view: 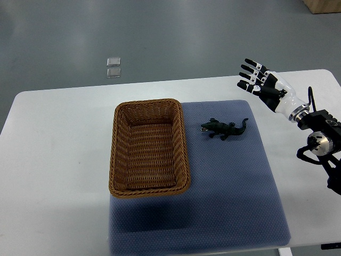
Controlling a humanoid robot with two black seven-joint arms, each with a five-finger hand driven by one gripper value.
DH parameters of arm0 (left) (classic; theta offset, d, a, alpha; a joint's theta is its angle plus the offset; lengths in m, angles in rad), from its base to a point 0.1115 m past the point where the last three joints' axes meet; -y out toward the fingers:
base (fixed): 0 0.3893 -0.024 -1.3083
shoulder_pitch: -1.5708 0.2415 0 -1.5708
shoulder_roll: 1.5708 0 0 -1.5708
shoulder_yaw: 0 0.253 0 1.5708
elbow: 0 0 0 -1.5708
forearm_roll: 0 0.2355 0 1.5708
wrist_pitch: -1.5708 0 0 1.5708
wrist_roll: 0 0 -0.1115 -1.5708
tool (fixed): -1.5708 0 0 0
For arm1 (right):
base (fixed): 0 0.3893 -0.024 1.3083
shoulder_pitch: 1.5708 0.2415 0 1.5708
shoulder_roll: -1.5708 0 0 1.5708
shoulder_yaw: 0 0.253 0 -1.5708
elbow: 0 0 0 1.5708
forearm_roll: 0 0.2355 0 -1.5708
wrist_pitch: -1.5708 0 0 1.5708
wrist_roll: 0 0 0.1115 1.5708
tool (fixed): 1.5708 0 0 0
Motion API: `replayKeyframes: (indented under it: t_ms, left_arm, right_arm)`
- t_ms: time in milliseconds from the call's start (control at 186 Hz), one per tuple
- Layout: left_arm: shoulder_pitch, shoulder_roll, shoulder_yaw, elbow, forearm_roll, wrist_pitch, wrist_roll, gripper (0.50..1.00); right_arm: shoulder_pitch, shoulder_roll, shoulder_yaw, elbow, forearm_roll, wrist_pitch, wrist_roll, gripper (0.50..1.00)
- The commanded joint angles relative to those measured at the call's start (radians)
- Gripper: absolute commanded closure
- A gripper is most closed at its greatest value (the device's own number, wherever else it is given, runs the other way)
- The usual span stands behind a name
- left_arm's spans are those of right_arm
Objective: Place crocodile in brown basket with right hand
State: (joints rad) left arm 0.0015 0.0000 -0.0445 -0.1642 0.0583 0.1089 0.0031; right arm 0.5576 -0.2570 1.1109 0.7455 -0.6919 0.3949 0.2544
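A small dark green toy crocodile lies on the blue mat, its head toward the basket and its tail curling up to the right. The brown wicker basket stands just left of it, empty inside. My right hand hovers above the table's far right part, up and to the right of the crocodile, fingers spread and holding nothing. Its arm enters from the right edge. The left arm does not show.
The mat lies on a white table with rounded corners. Two small clear squares lie on the grey floor beyond the table. A cardboard box corner shows at the top right.
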Motion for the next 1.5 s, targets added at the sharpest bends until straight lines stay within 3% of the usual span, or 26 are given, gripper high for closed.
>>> replayKeyframes:
  t_ms: [0,795,908,1166,1332,1493]
  left_arm:
    - [0.000,0.000,0.000,0.000,0.000,0.000,0.000,0.500]
    - [0.000,0.000,0.000,0.000,0.000,0.002,0.000,0.500]
    - [0.000,0.000,0.000,0.000,0.000,0.000,0.000,0.500]
    - [0.000,0.000,0.000,0.000,0.000,0.000,0.000,0.500]
    - [0.000,0.000,0.000,0.000,0.000,0.000,0.000,0.500]
    - [0.000,0.000,0.000,0.000,0.000,0.000,0.000,0.500]
  right_arm:
    - [-0.001,-0.004,0.003,-0.003,0.000,0.001,0.000,0.572]
    - [0.013,-0.028,-0.014,0.008,-0.021,0.025,-0.001,0.572]
    - [0.042,-0.060,-0.049,0.009,-0.046,0.065,0.000,0.572]
    - [0.166,-0.195,-0.281,0.026,-0.198,0.087,0.069,0.572]
    - [0.248,-0.235,-0.439,0.071,-0.408,0.081,0.137,0.572]
    - [0.304,-0.246,-0.540,0.126,-0.583,0.068,0.155,0.572]
